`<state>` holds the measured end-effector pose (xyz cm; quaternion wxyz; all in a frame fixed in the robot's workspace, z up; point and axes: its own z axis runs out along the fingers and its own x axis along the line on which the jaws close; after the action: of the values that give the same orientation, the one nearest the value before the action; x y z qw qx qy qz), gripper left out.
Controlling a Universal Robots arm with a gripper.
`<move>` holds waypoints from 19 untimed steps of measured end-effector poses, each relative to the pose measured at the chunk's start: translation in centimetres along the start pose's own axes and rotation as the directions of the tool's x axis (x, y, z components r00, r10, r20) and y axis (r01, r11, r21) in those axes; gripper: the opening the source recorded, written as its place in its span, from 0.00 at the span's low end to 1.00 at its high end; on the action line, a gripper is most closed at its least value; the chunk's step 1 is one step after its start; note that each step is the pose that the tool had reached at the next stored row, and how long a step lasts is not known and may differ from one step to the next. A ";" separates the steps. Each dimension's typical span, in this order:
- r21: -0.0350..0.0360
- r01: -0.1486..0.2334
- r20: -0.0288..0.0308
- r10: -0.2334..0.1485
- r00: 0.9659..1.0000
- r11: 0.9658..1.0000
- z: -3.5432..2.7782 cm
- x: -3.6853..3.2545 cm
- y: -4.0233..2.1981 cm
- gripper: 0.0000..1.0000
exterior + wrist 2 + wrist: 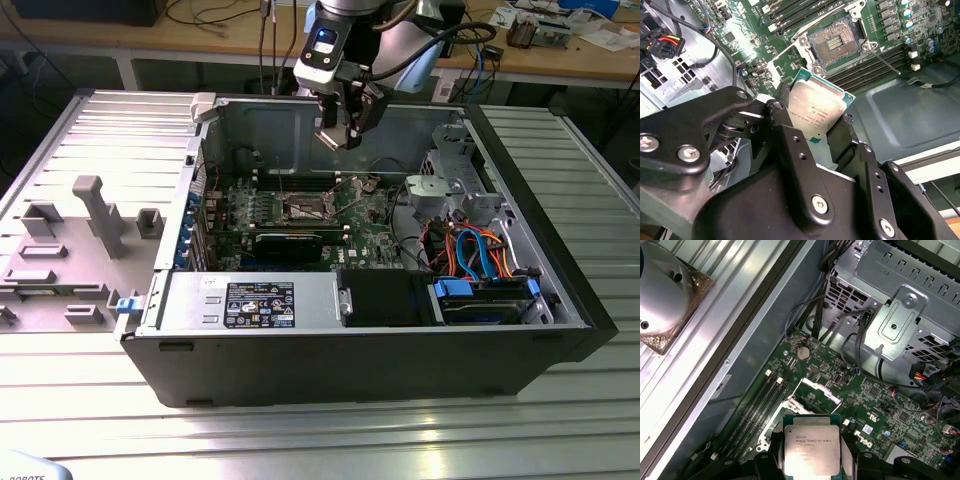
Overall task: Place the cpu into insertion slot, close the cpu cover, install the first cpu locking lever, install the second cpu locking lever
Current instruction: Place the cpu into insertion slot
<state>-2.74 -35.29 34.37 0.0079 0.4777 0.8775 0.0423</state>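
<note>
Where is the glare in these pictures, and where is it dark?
Exterior view: a bright reflection on the ribbed table in front of the case, whose interior is dimmer. Second wrist view: the cpu shines pale on its metal top. First wrist view: glare streaks along the case's edge.

A workshop-like lab: opened computer case (350,365) on ribbed metal table (300,440), cable-strewn workbench (590,62) behind.

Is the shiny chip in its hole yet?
Not yet. The gripper holds the chip above the board; the slot sits empty.
</note>
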 end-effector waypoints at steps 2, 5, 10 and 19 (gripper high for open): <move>0.000 0.000 0.000 0.000 1.000 1.000 0.01 0.00 0.00 0.54; 0.000 0.000 0.000 0.000 1.000 1.000 0.00 0.00 0.00 0.54; 0.000 0.000 0.000 0.000 1.000 1.000 0.00 0.00 0.00 0.54; -0.001 -0.026 0.002 0.026 1.000 1.000 0.03 0.00 0.00 0.54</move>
<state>-2.74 -35.29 34.34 0.0084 0.4892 0.8711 0.0422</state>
